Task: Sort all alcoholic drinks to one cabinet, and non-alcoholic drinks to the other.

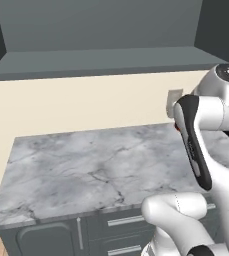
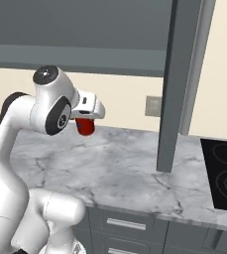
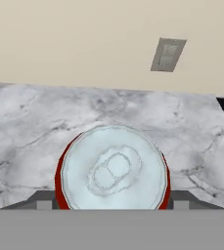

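Between the claw's point(image 2: 86, 125) two sides, clamped across its round wall and lifted clear of the marble counter point(image 2: 135, 168): the red soda can point(image 3: 112, 171), silver top facing up at the hand. Probably light, stiff but dentable, smooth and slippery. Best gripped mid-body, kept upright. Above and ahead: the open cabinet point(image 2: 85, 57).
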Available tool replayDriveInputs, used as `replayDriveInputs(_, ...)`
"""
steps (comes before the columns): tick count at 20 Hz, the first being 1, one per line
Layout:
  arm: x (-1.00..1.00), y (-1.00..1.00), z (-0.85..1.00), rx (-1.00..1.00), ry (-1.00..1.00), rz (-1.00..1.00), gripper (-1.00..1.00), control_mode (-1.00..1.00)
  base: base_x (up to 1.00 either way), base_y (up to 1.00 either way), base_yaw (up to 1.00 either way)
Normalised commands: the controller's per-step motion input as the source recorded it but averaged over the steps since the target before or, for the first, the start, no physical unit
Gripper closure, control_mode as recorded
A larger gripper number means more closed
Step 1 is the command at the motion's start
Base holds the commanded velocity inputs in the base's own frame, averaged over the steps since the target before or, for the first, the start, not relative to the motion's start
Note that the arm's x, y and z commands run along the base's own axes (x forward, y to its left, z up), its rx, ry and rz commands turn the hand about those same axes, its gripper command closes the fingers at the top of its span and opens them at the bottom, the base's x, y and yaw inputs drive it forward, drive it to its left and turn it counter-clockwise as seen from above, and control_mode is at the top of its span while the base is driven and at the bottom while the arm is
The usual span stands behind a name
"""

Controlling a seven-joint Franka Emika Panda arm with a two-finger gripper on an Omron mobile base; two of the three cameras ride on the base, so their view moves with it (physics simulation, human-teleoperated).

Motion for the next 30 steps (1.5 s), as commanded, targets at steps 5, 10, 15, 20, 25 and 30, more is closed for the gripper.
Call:
replayDriveInputs(5, 0.00, 0.28, 0.65, -0.12, -0.13, 0.00, 1.00, -1.00, 0.00, 0.00, 0.00)
replayDriveInputs(10, -0.01, 0.17, 0.96, -0.01, -0.06, 0.00, 1.00, -1.00, 0.00, 0.00, 0.00)
replayDriveInputs(15, -0.02, 0.08, 0.65, 0.00, 0.00, 0.00, 1.00, -1.00, 0.00, 0.00, 0.00)
replayDriveInputs(20, -0.01, 0.06, 0.13, 0.00, -0.05, 0.00, 1.00, -1.00, 0.00, 0.00, 0.00)
replayDriveInputs(25, 0.00, 0.12, 0.01, -0.04, -0.22, 0.00, 1.00, -1.00, 0.00, 0.00, 0.00)
replayDriveInputs(30, 0.00, 0.12, 0.21, -0.04, -0.21, 0.00, 1.00, -1.00, 0.00, 0.00, 0.00)
